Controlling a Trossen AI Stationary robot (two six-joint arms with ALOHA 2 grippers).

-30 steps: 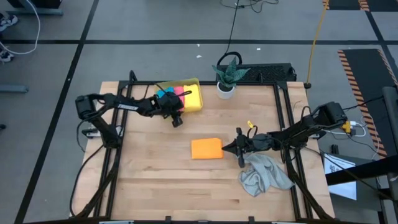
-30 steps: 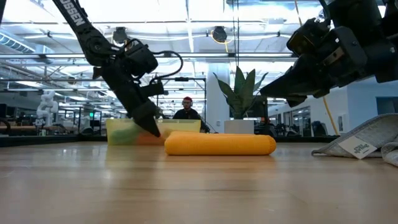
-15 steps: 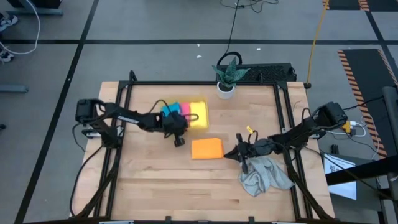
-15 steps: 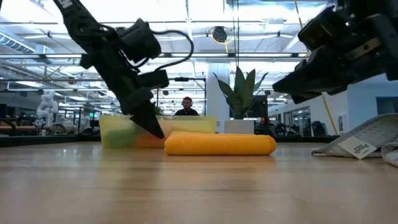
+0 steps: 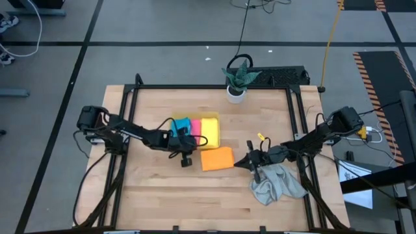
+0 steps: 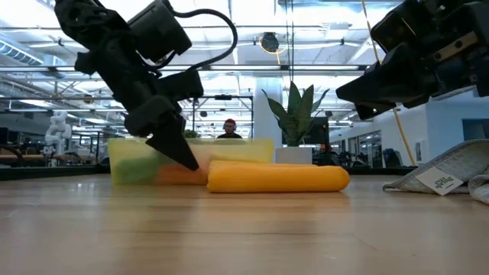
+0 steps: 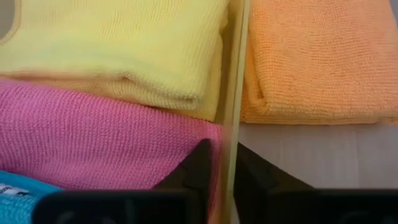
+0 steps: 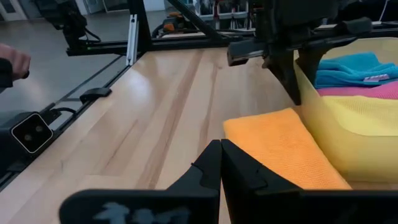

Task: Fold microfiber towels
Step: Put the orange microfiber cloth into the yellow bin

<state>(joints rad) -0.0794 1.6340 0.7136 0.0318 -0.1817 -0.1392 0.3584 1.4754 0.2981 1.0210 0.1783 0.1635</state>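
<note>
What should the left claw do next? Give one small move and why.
Probably open the left claw and lift off the tray wall: it pinches that wall, and the tray already sits right beside the folded orange towel, which is not yet inside.

Wooden table point(image 5: 156, 182), yellow tray point(image 5: 215, 138), orange towel point(image 5: 217, 158), grey towel point(image 5: 276, 183), potted plant point(image 5: 236, 81)
</note>
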